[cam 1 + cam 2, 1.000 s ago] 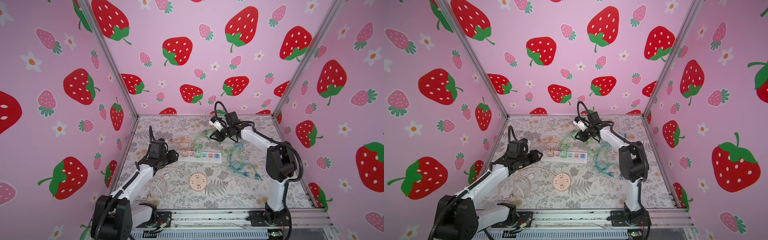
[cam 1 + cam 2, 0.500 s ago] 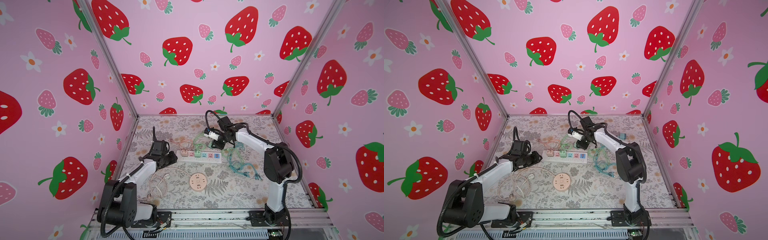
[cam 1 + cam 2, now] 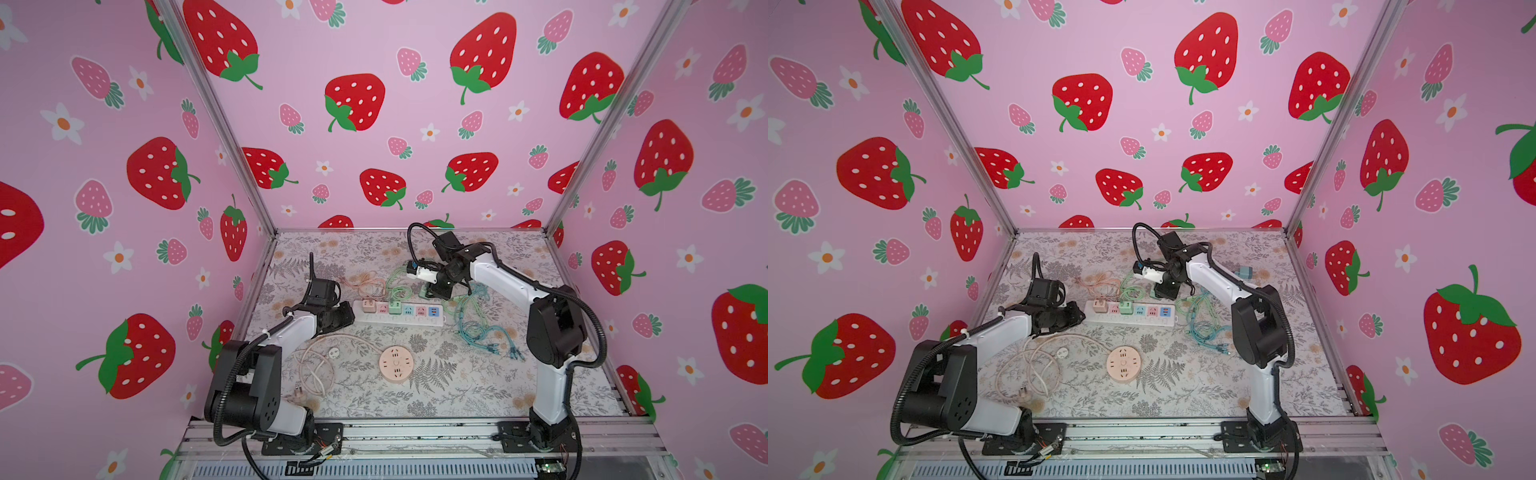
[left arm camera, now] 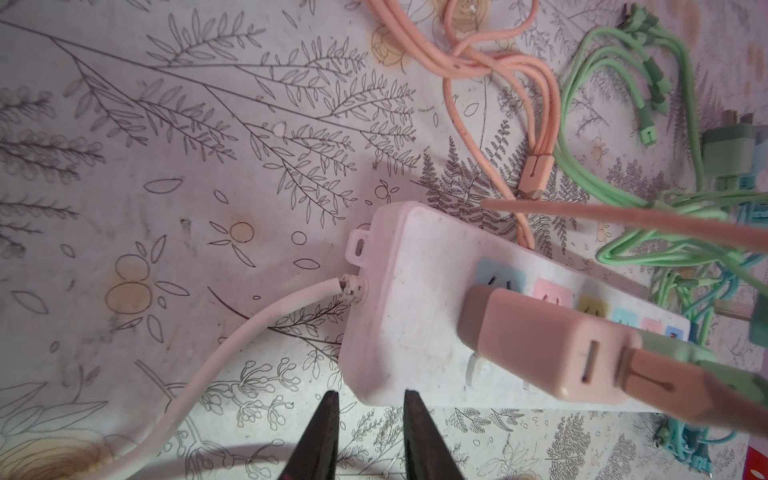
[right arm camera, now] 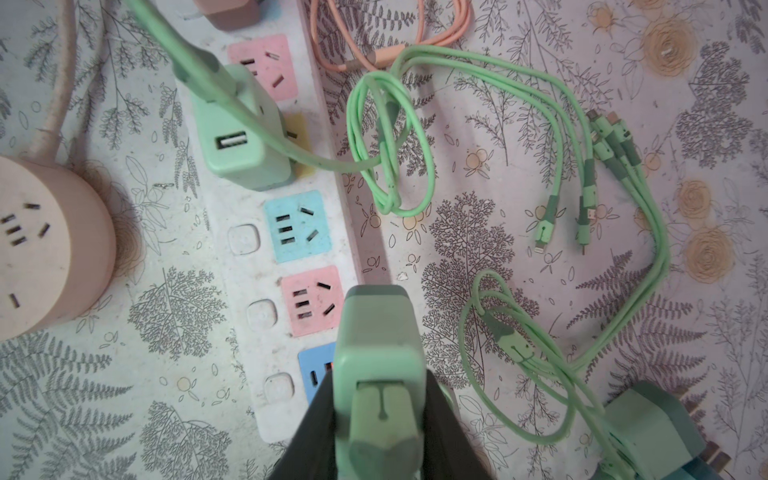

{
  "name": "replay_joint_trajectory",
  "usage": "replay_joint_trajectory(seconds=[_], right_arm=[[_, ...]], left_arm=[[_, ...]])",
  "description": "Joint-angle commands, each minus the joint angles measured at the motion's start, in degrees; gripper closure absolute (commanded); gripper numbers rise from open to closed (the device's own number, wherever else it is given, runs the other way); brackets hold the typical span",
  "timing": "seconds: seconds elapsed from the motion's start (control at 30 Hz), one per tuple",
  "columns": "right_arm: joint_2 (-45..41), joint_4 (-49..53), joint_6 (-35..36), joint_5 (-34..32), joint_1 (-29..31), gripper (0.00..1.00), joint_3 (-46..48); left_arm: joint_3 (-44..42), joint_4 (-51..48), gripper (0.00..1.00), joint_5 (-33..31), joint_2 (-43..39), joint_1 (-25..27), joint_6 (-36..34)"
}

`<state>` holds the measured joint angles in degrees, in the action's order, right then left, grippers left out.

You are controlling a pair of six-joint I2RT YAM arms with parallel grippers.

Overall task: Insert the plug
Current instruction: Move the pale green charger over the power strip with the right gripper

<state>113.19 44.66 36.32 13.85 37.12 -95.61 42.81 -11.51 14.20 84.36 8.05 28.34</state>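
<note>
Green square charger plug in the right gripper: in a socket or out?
Out. The green square charger plug is clamped in the right gripper at the white power strip's edge; the nearest pink socket shows empty slots.

**Top views (stereo pair).** Mounted high at the front, above the arm bases. They face down and toward the back wall from far off. Both take in the whole floral table [image 3: 478,386], both arms and the power strip [image 3: 395,320]. The two frames are nearly equal, offset slightly sideways.

**Left wrist view.** Close to the table. It looks past the left gripper [image 4: 370,399] onto the strip's cabled end.

**Right wrist view.** Close, looking nearly straight down. It looks over the right gripper [image 5: 380,415] and its green plug [image 5: 378,328] onto the strip's opposite end.

**Shared.** The strip appears in all four views. Both wrist views also show the pink adapter [image 4: 540,345] plugged into it.
</note>
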Motion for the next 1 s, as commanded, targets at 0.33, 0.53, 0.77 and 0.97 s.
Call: replay_joint_trajectory(seconds=[0.33,0.53,0.77,0.97], right_arm=[[1.68,4.88,4.53,-0.14,2.67,0.96,-0.54],[1.95,5.21,4.73,-0.39,3.10,0.96,-0.44],[2.74,5.48,4.95,-1.11,3.73,0.96,0.08],[3.64,5.88,5.08,-0.98,4.19,0.96,0.03]], left_arm=[[2.59,1.61,0.73,1.61,3.02,-0.67,-0.51],[2.44,1.72,0.75,1.44,3.50,-0.93,-0.61],[2.42,2.29,0.79,2.06,4.53,-1.20,-0.54],[2.25,2.45,0.79,2.32,4.67,-1.37,-0.48]])
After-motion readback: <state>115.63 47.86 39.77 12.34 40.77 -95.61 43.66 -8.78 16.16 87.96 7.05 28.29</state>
